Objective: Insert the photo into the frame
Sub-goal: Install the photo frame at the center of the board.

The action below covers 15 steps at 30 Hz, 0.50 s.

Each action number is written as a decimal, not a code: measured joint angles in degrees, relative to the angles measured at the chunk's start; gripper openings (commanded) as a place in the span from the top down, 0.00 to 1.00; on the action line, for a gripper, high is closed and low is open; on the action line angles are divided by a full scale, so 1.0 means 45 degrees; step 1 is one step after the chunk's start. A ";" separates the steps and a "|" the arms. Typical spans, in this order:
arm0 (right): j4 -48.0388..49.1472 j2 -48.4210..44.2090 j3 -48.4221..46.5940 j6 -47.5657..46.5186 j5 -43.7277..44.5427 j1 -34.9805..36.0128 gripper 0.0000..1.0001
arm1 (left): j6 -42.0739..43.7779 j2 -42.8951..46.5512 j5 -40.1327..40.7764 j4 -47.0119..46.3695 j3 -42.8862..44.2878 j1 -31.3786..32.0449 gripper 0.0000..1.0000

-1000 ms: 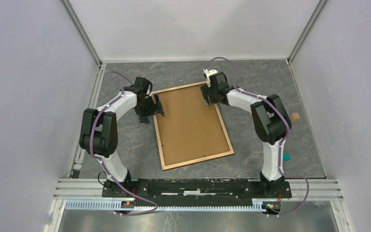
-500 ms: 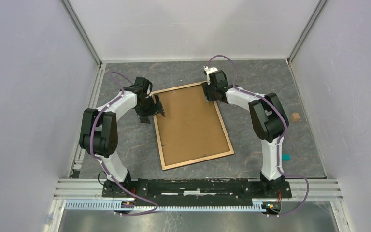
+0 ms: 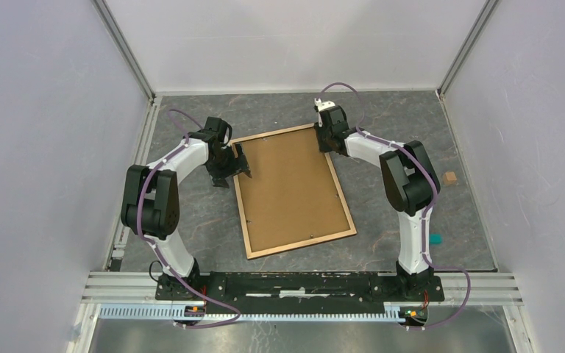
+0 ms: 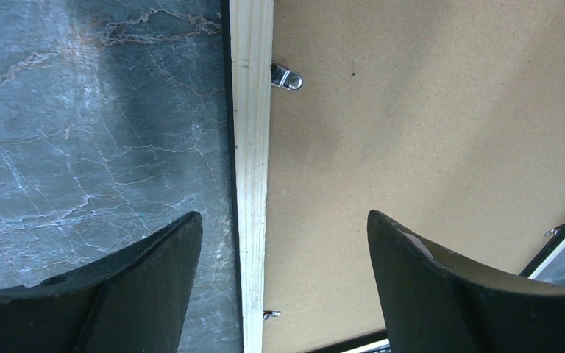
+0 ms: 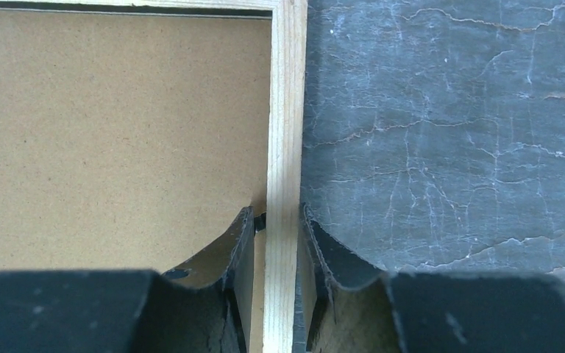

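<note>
The frame (image 3: 301, 243) lies flat on the table, tan back side up, with the brown backing board (image 3: 290, 187) set inside it. The photo is out of view. My left gripper (image 3: 232, 172) is wide open and hovers over the frame's left rail (image 4: 251, 147), one finger over the table and one over the board (image 4: 427, 110). My right gripper (image 3: 330, 143) is near the far right corner. Its fingers closely straddle the right rail (image 5: 285, 110), the outer one touching and the inner one a slim gap away from the rail.
Small metal clips (image 4: 287, 76) sit along the frame's inner edge. A small brown block (image 3: 449, 177) and a teal object (image 3: 435, 239) lie at the table's right side. Grey walls enclose the marbled table (image 3: 191, 213).
My right gripper has shifted slightly and closed in around the right rail near the far corner. The left arm and the frame have not moved.
</note>
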<state>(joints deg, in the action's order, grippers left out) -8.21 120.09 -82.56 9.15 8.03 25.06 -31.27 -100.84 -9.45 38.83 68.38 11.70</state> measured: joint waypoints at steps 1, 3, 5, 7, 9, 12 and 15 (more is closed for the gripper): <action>-0.0005 0.0000 -0.0005 0.0068 0.0000 0.0000 1.00 | 0.0000 0.0000 0.0005 0.0000 0.0000 0.0000 0.12; -0.0010 0.0000 -0.0005 0.0248 0.0005 0.0000 1.00 | 0.0000 0.0000 0.0010 0.0000 0.0005 0.0000 0.12; -0.0015 -0.0010 -0.0005 0.0427 0.0005 -0.0005 1.00 | 0.0000 0.0000 0.0034 0.0000 0.0000 0.0000 0.12; -0.0039 -0.0029 -0.0005 0.0588 0.0000 -0.0019 0.94 | 0.0000 0.0000 0.0058 0.0000 0.0000 0.0000 0.12; -0.0112 -0.0078 -0.0005 0.0753 -0.0049 -0.0058 0.77 | -0.0005 -0.0015 0.0063 0.0000 0.0000 0.0000 0.13; -0.0316 -0.0301 0.0112 0.0831 -0.0253 -0.0097 0.48 | -0.0005 -0.0097 0.0073 0.0000 0.0000 0.0000 0.15; -0.0481 -0.0787 0.0563 0.0636 -0.0432 -0.0092 0.36 | -0.0005 -0.0155 0.0165 -0.0005 -0.0015 0.0000 0.20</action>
<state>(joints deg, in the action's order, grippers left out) -10.37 116.55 -80.03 12.01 6.09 24.64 -31.29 -101.54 -8.71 38.81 68.31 11.70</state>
